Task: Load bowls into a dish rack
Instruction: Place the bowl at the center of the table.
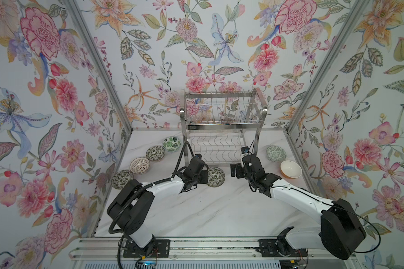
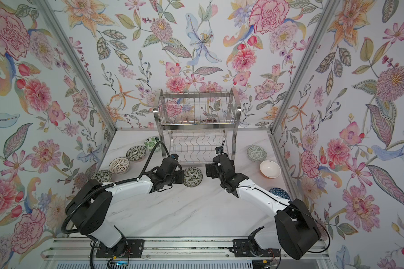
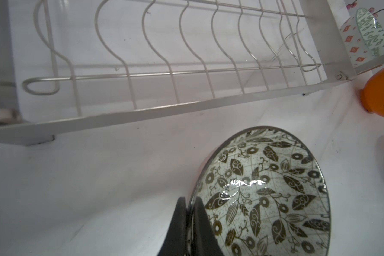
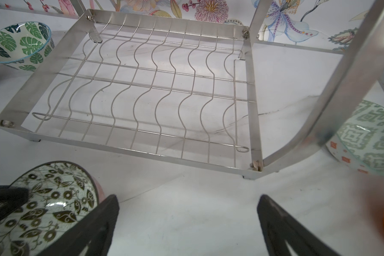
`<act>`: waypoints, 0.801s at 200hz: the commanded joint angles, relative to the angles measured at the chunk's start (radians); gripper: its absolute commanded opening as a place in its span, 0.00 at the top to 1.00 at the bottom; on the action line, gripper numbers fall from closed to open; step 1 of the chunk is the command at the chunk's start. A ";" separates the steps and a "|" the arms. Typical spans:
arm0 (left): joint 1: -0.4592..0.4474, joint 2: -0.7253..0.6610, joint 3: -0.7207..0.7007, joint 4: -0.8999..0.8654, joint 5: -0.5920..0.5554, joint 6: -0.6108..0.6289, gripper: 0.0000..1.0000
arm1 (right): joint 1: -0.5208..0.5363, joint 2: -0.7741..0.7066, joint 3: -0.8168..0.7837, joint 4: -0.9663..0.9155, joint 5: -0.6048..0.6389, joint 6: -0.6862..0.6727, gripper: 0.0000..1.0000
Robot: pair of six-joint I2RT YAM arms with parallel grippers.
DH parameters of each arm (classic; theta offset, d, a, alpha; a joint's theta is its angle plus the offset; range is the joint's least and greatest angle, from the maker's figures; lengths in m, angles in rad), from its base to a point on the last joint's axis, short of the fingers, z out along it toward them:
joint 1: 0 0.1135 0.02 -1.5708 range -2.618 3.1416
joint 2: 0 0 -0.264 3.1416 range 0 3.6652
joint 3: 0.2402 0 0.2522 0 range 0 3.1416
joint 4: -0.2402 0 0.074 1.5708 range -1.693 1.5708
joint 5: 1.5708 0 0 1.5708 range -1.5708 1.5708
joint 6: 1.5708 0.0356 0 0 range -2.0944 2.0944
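left tool [image 3: 190, 206] is clamped on the floral bowl [image 3: 264, 188], just in front of the dish rack [image 1: 222, 127], lower tier [image 4: 155, 88] dead ahead. right tool [image 4: 187, 199] gapes empty.

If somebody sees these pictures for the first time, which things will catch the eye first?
First comes the loud floral wallpaper on the walls around the white table. Next is the shiny dish rack at the back centre, its lower tier bare. Just in front of it, the left gripper is shut on the rim of a black-and-white leaf bowl, and the right gripper stands open beside it.
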 commanded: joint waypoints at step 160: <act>-0.028 -0.033 0.143 -0.217 -0.220 0.158 0.64 | 0.092 0.010 0.009 -0.045 -0.028 -0.001 0.01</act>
